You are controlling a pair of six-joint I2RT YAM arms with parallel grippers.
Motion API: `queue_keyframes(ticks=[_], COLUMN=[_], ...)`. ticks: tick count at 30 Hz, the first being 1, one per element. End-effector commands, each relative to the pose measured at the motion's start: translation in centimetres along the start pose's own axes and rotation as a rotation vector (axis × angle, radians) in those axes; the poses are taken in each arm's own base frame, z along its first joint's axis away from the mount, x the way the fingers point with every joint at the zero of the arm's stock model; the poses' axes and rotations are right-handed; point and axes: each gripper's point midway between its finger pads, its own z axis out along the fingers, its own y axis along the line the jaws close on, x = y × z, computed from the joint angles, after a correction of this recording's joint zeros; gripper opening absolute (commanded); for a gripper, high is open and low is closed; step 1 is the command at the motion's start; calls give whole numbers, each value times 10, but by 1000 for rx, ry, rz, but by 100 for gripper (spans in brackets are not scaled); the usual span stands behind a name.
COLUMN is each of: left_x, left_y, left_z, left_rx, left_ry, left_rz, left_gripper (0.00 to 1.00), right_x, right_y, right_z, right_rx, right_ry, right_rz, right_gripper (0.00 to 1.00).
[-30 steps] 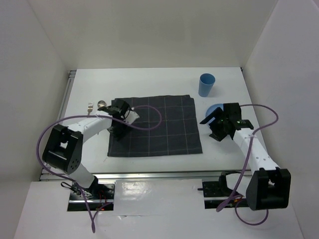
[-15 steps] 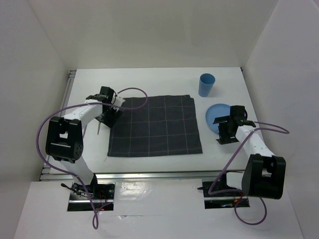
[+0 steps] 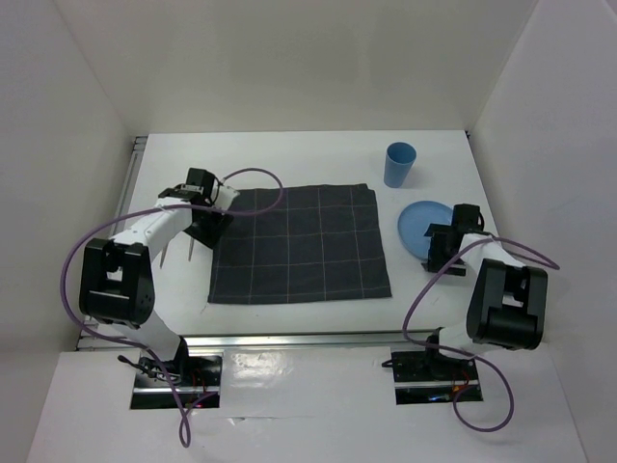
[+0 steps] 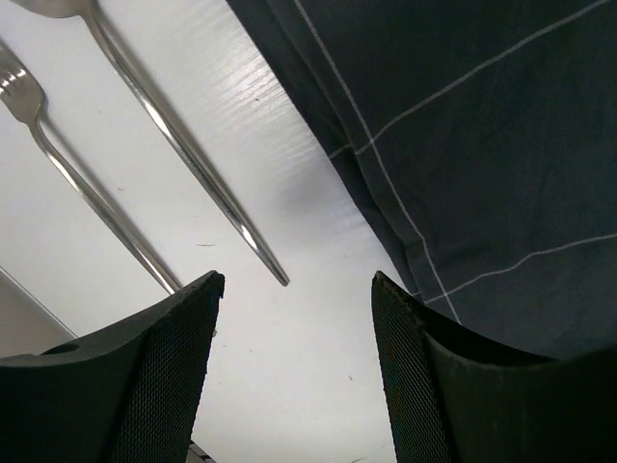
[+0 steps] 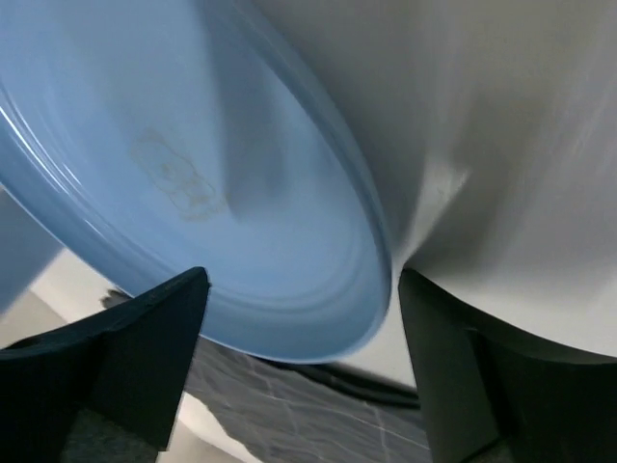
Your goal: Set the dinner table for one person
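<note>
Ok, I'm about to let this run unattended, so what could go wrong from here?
The open right gripper is at the rim of the blue plate; a shallow pinch might slip or shove it. The open left gripper hangs beside the cloth edge, so reaching for the fork could snag that edge.

Dinner table (image 3: 289, 154): large, flat, white rectangular top with thin metal edging, lying level directly beneath the left gripper (image 4: 294, 381) and the right gripper (image 5: 301, 371).
</note>
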Motion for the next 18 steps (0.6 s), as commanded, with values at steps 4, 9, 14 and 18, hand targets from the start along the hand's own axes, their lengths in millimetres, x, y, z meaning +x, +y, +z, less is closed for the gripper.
queue_keyframes(ticks=[4,9,14,18], left_x=[-7,-3,-1,-4], left_y=[5,3,9,18], left_z=[-10,-8,-16,-25], left_rx=[3,7,-18,-38], left_ry=[-44,-34,-49,-76], left_rz=[-10,-9,-20,-51], left_gripper=[71,71,71,71], right_x=[-7,-14,-37,-45], right_y=[-17,-21,-14,16], right_z=[22,20,-21,-67], right_rx=[36,64,10,-205], right_ry=[7,-32,-160,-217], right_rz=[115,80,78,-59], right_gripper=[72,15,0,0])
